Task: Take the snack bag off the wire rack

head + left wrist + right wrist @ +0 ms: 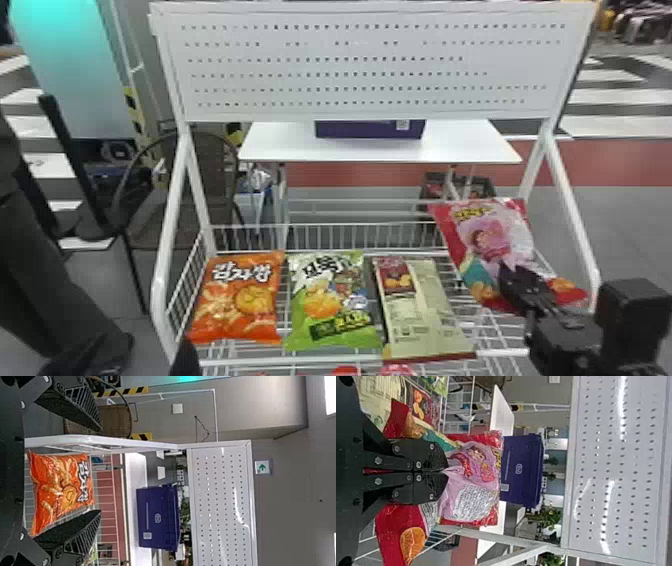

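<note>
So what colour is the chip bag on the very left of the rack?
The bag is mostly orange; the head view shows it best.

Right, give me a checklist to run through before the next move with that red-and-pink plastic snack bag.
1. Black right gripper shut on the red-and-pink plastic snack bag: ok.
2. Bag's lower part free of the white wire rack: cannot tell.
3. Bag out past the rack: not ok, it is over the right end.
4. Orange bag, green bag and beige bag lying on the rack: ok.
5. Black left gripper open and empty: ok.
</note>
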Controlling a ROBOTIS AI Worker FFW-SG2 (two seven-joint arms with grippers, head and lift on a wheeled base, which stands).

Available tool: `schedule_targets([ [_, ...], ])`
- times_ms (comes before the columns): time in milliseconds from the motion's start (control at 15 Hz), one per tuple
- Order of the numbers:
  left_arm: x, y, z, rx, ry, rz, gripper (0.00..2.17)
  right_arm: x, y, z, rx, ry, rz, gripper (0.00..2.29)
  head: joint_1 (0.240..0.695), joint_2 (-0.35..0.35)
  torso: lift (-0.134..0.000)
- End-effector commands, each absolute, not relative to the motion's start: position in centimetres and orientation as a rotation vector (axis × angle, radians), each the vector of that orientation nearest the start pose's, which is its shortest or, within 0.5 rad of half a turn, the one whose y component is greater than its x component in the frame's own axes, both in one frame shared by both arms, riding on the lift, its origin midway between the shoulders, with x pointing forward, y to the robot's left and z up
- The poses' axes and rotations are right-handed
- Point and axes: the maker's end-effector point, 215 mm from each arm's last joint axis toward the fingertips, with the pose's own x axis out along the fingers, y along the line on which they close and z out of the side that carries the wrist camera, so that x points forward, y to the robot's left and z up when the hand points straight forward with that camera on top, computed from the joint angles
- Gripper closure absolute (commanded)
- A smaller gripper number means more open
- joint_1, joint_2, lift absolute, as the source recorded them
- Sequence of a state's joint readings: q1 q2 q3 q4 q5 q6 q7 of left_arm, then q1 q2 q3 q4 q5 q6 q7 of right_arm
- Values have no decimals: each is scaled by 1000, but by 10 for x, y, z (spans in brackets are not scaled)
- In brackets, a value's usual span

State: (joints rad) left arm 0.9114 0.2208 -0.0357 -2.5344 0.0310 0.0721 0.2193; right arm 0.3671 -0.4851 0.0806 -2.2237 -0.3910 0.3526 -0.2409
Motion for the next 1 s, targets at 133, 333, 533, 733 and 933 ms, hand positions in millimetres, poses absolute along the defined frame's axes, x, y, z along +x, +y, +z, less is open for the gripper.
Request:
schedule_targets([
  [133,347,237,-248,74,13,25,164,414,-250,-291,-45,149,93,2152,499,0,0],
  [333,349,242,-247,69,9,24,164,383,-272,-285,-37,149,59,2152,499,0,0],
  [533,351,244,-246,67,5,21,164,364,-309,-288,2,150,28,2155,499,0,0],
  [733,351,244,-248,64,8,23,164,360,-323,-276,6,109,34,2155,499,0,0],
  [933,351,244,-248,62,8,25,164,361,-313,-257,13,35,71,2155,499,0,0],
])
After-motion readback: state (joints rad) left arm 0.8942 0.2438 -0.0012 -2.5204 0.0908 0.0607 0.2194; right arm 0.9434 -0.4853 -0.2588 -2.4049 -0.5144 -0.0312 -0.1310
